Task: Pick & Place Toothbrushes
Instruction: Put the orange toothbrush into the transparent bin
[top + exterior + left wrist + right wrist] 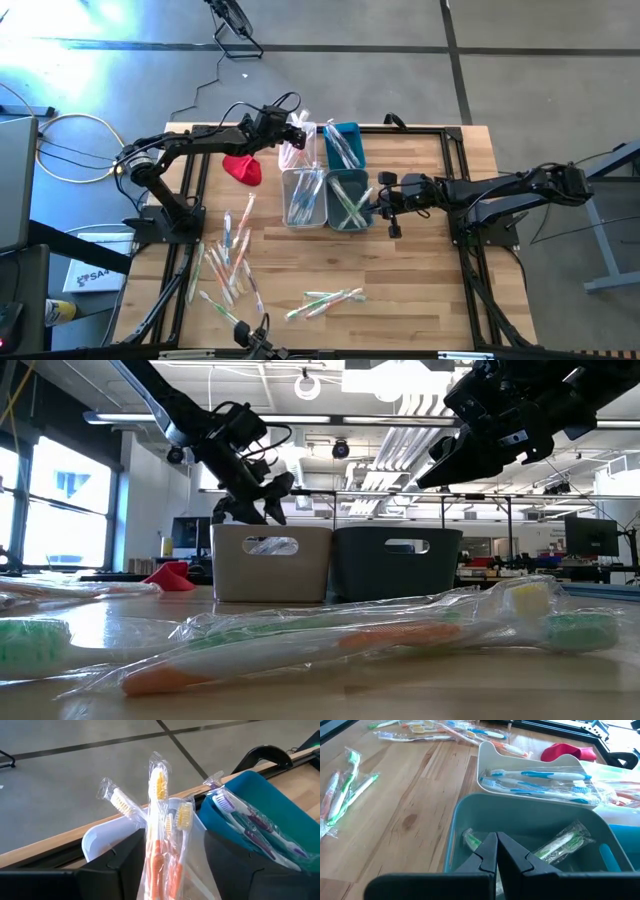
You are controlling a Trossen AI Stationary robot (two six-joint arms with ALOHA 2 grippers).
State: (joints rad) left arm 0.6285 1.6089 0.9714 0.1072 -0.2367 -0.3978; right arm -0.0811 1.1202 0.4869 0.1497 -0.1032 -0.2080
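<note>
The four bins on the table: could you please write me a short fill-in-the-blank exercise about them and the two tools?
1. The left tool hangs over the far white bin, its fingers ____.
2. The toothbrushes in that bin have ____ handles.
3. The right tool hangs shut over the near teal bin, which holds toothbrushes with ____ handles.
4. The red cloth lies on the table beside the ____ arm.

Missing words: open; orange; green; left

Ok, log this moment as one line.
left pincer: open over white bin, orange toothbrushes between fingers | right pincer: shut above teal bin
</note>
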